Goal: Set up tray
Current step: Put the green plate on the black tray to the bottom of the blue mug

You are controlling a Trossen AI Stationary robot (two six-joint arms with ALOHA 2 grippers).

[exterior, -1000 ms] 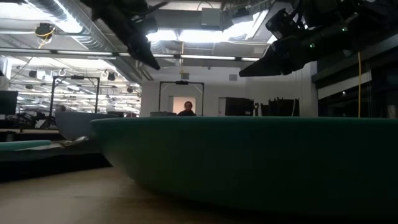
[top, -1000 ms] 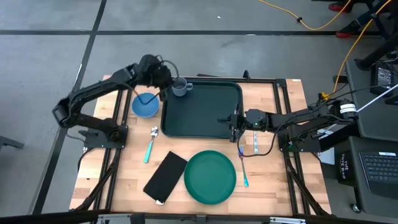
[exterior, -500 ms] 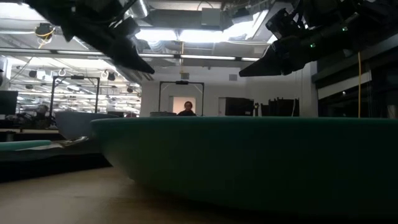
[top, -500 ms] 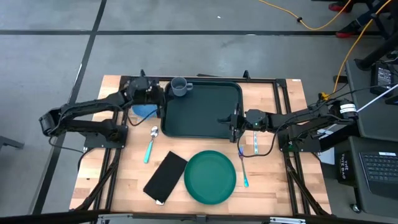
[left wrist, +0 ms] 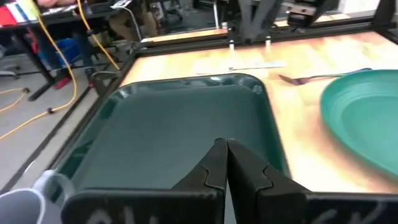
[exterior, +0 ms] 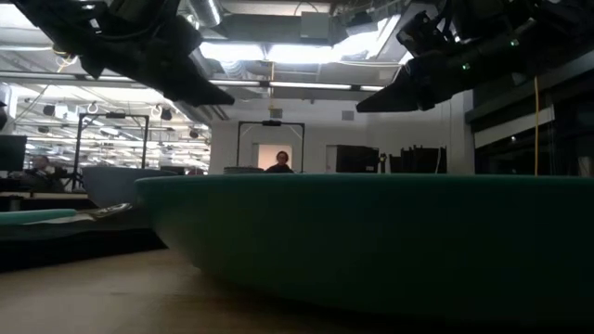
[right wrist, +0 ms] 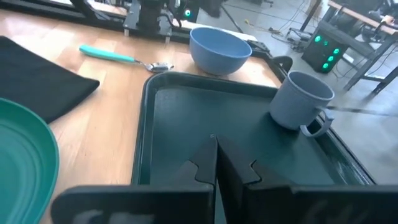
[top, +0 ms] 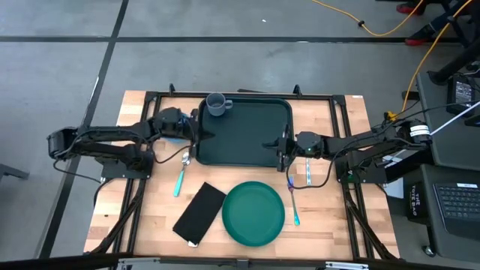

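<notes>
— Tray first, yes? Where do the grippers stand around it?

— Left gripper (top: 193, 138) has its fingers pressed together, holding nothing, and it sits at the left rim of the large dark green rectangular plastic tray (top: 244, 135). Right gripper (top: 282, 149) is also fully closed and empty, at the right rim near the front corner. The tray lies in the middle of the wooden table, toward the far edge.

— What is already on it?

— Only the grey mug with a handle (top: 217, 105), in the far left corner. The blue round bowl (right wrist: 219, 50) is beside the tray on the left, mostly hidden under the left arm from above. The round green plate (top: 253, 213), the flat black rectangle (top: 199, 213) and the teal-handled spoon (top: 181, 174) wait on the table in front.

— So which step is this?

— I think the mug is done and the next item is to be chosen, probably the green plate or the fork beside it. For that the right gripper must open and come to it.
</notes>
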